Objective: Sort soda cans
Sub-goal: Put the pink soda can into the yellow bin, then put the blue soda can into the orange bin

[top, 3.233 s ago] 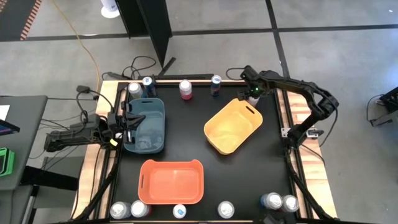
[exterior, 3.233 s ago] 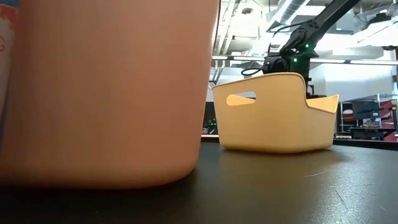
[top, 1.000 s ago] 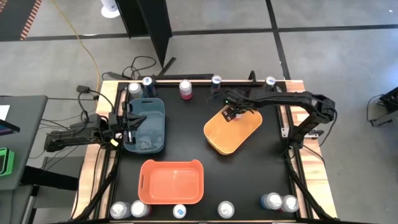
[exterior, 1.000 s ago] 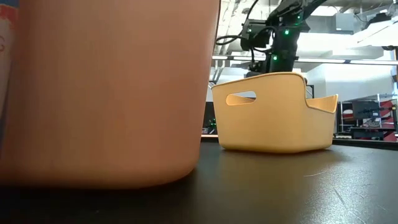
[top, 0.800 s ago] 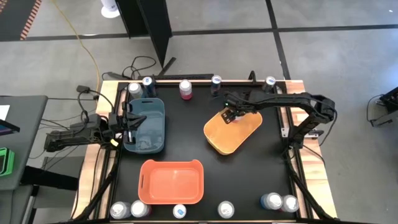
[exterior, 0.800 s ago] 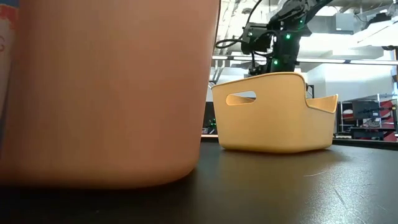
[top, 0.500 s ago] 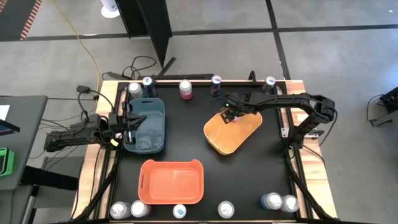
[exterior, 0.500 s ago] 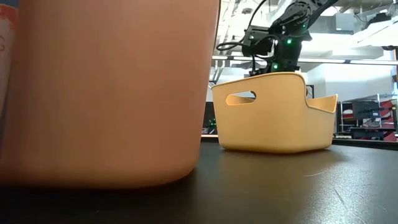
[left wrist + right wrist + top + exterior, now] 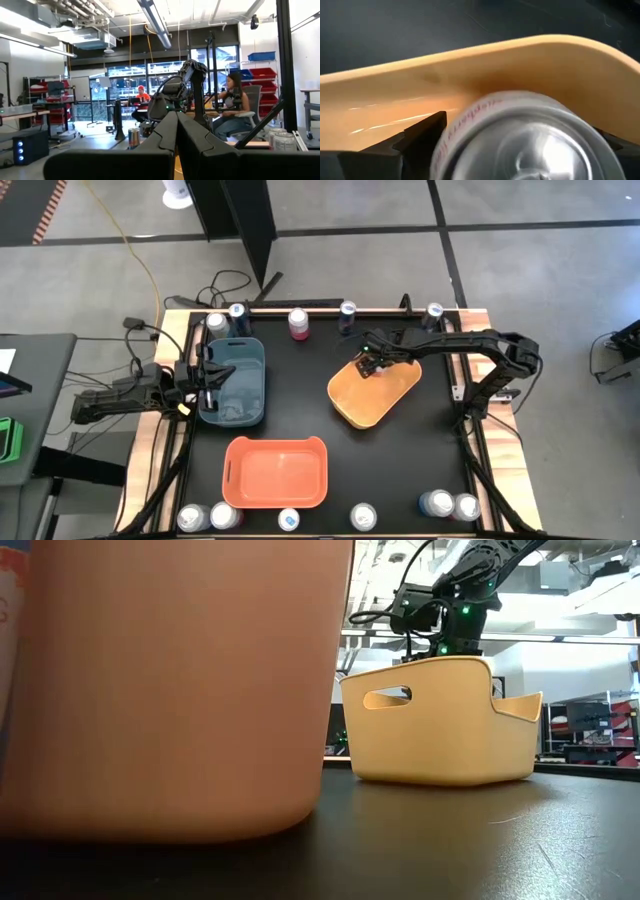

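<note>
Hovered over yellow bin's (image 9: 388,398) far-left corner: right gripper (image 9: 371,366), can (image 9: 530,135) at its tip (held or released, could not tell). Beside blue bin (image 9: 252,356), left gripper (image 9: 206,377), closed, empty.

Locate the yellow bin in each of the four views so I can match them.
High view: yellow bin, right of centre, under the right gripper.
Low view: yellow bin, right of centre.
Left wrist view: cannot tell.
Right wrist view: its wall, behind a soda can.
Shared landmark: right gripper.

Bright, even overhead light; soda can (image 9: 520,135) blurred up close, ceiling lights (image 9: 152,17) glare, orange bin (image 9: 170,680) unfocused
</note>
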{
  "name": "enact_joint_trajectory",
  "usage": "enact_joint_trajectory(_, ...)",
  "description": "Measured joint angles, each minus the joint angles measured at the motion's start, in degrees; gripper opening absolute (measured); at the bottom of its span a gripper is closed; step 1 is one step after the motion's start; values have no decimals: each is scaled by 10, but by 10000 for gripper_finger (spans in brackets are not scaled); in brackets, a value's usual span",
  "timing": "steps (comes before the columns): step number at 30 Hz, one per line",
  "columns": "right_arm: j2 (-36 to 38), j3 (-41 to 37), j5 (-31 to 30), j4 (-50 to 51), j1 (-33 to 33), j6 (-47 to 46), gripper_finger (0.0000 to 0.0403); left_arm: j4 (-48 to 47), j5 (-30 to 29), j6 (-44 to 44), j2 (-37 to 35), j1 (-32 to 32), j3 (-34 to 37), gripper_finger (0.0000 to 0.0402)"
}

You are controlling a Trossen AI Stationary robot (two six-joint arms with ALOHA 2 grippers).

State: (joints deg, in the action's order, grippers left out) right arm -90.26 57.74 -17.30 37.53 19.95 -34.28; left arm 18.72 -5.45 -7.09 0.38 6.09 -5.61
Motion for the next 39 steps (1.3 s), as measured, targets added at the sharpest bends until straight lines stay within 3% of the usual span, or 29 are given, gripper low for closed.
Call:
enact_joint_trajectory(5,0,0,0,-2,-1,3,397,0,0,0,0,0,0,2)
enact_joint_trajectory(13,26,2,0,0,-1,20,392,0,0,0,0,0,0,2)
enact_joint_trajectory(32,214,3,-10,2,2,42,392,0,0,0,0,0,0,2)
enact_joint_trajectory(39,263,4,-86,112,76,-18,388,0,0,0,0,0,0,2)
